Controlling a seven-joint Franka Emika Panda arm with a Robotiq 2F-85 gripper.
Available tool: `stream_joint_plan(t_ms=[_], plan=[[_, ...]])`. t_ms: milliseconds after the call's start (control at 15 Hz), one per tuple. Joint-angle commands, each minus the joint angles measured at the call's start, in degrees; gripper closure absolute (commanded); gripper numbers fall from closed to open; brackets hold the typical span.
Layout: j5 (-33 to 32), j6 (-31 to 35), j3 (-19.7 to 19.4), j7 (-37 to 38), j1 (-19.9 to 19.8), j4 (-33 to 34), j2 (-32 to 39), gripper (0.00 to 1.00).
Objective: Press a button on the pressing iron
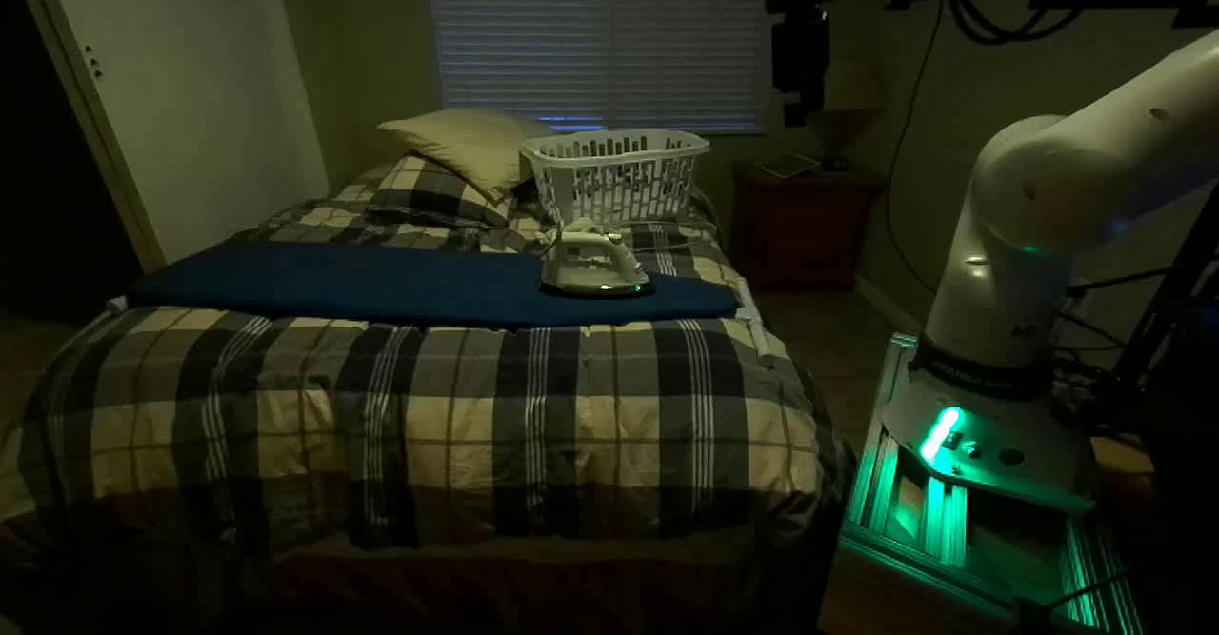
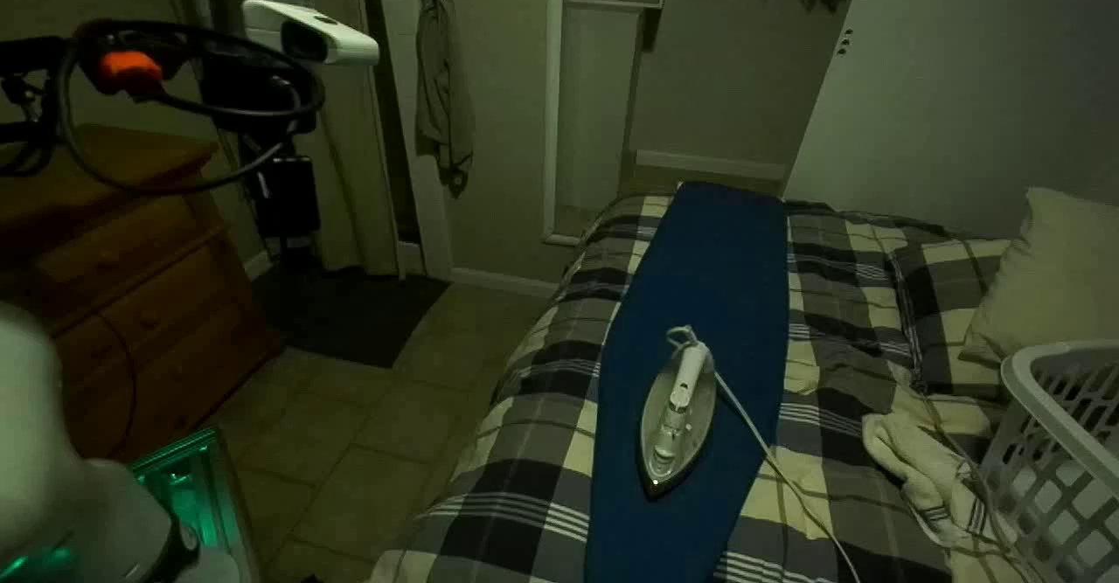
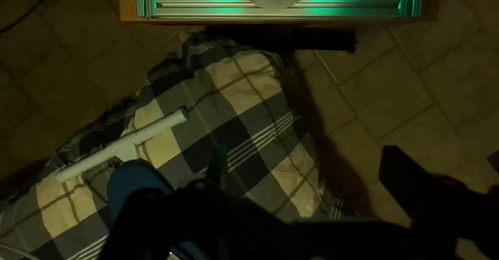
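The pale grey-silver pressing iron [image 1: 592,266] lies flat on a blue ironing board [image 1: 333,278] laid across the bed. It also shows in an exterior view [image 2: 678,412], with its handle on top and a white cord trailing from its back end. In the wrist view, the board's tip [image 3: 130,180] shows and the iron is almost wholly hidden behind the dark gripper body. My gripper [image 3: 304,154] is open and empty, its fingers wide apart. It hangs high above bed level, apart from the iron, and shows dark in both exterior views [image 1: 802,107] [image 2: 288,233].
A white lattice laundry basket [image 1: 614,188] stands on the plaid bed [image 1: 457,426] close behind the iron. Socks [image 2: 918,469] and the cord [image 2: 787,478] lie beside the board. Pillows [image 1: 467,145], a nightstand [image 1: 805,226] and a wooden dresser [image 2: 149,303] stand farther off.
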Motion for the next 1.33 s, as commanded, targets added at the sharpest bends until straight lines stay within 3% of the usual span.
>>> stream_joint_plan(t_ms=[0, 333, 467, 800, 1133, 1267], plan=[[-0.14, -0.09, -0.22, 0.22, 0.34, 0.11, 0.08, 0.0], [-0.14, -0.09, -0.22, 0.22, 0.34, 0.11, 0.08, 0.0], [-0.38, 5.01, -0.36, 3.45, -1.94, 0.17, 3.8, 0.0], [1.2, 28.58, -4.14, 6.78, -5.46, -0.23, 14.08, 0.0], [4.62, 53.57, -8.63, 4.8, -5.5, 0.28, 25.5, 0.0], [4.54, 63.22, -8.66, 5.79, -6.0, 0.34, 30.25, 0.0]])
